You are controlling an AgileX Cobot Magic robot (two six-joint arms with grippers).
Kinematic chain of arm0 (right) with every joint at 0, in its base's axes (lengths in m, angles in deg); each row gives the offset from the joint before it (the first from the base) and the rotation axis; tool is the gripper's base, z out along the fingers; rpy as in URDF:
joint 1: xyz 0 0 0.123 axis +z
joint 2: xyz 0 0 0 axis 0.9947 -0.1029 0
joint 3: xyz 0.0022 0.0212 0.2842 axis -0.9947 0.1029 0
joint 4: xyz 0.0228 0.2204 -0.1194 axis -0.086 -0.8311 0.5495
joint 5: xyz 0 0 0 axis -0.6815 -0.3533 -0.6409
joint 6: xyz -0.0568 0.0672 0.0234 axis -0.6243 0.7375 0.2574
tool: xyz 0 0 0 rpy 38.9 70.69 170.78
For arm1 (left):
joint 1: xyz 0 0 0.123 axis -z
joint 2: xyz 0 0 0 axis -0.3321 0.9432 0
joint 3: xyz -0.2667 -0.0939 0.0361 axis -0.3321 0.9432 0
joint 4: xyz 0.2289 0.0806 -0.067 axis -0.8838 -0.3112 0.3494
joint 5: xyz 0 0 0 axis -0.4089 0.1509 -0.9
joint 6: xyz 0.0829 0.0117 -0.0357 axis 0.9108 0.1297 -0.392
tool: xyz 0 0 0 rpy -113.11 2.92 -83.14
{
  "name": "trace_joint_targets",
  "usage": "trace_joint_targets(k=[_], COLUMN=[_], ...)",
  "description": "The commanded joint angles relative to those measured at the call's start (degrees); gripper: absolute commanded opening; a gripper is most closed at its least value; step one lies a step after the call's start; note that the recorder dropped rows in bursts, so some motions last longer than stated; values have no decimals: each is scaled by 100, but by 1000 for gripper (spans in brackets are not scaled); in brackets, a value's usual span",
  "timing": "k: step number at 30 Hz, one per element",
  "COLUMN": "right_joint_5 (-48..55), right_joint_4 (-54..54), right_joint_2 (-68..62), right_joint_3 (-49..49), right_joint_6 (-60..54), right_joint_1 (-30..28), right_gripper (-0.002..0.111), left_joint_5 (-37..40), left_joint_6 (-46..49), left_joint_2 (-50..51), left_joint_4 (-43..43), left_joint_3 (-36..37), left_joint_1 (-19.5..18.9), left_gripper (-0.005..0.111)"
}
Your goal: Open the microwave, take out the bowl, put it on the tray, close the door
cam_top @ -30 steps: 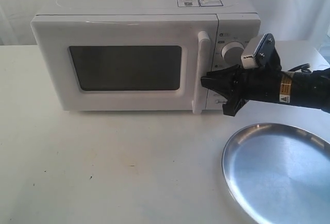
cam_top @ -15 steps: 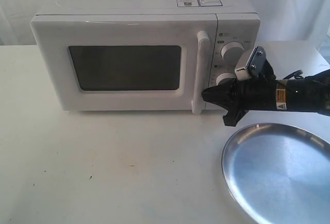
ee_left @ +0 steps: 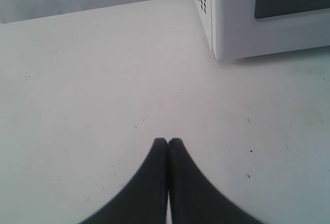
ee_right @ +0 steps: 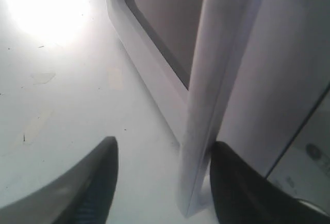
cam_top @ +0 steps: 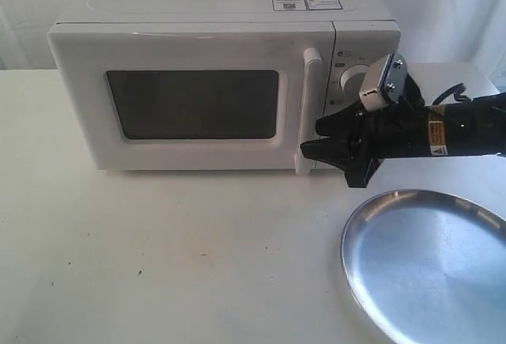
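The white microwave [cam_top: 221, 83] stands at the back of the table, its door [cam_top: 190, 103] shut, so the bowl is hidden. My right gripper [cam_top: 315, 140] is open at the lower end of the vertical bar handle [cam_top: 308, 111]. In the right wrist view the handle [ee_right: 214, 95] runs between the two dark fingers, one finger [ee_right: 242, 188] behind it and the other [ee_right: 93, 183] well out in front. The silver tray [cam_top: 427, 261] lies on the table at the front right. My left gripper [ee_left: 168, 141] is shut on nothing, high over bare table beside the microwave's corner [ee_left: 216, 54].
Two round knobs sit on the control panel [cam_top: 360, 67], partly behind my right arm [cam_top: 443, 130]. The white table [cam_top: 158, 249] stretches in front of the microwave. A white curtain hangs behind everything.
My right gripper opened, so its fingers now straddle the lower end of the handle. The door has not moved.
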Motion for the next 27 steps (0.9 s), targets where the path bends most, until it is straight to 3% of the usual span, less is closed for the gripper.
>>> trace_joint_targets(k=[1, 6, 13, 19, 22, 27], right_joint_5=[-974, -1030, -596, -875, -914, -1031], right_joint_4=[-98, -795, -1278, -1815, -2069, -2253], right_joint_2=[13, 63, -48, -363, -491, -550], right_joint_3=[-43, -43, -43, -53, -73, -65], right_joint_6=[-463, -639, -1198, -1454, -1546, -1889], right_joint_1=[298, 298, 298, 298, 322, 451], right_gripper=[49, 48, 38, 36, 27, 4], left_joint_5=[-4, -4, -4, -4, -4, -4], left_joint_6=[-38, -38, -38, -38, -38, -38], left_joint_2=[-12, -12, -12, -12, -12, -12], left_joint_4=[19, 19, 19, 19, 19, 19], left_joint_3=[-6, -6, -6, -6, -6, -6], left_joint_1=[5, 5, 5, 5, 5, 5], left_gripper=[0, 0, 0, 0, 0, 0])
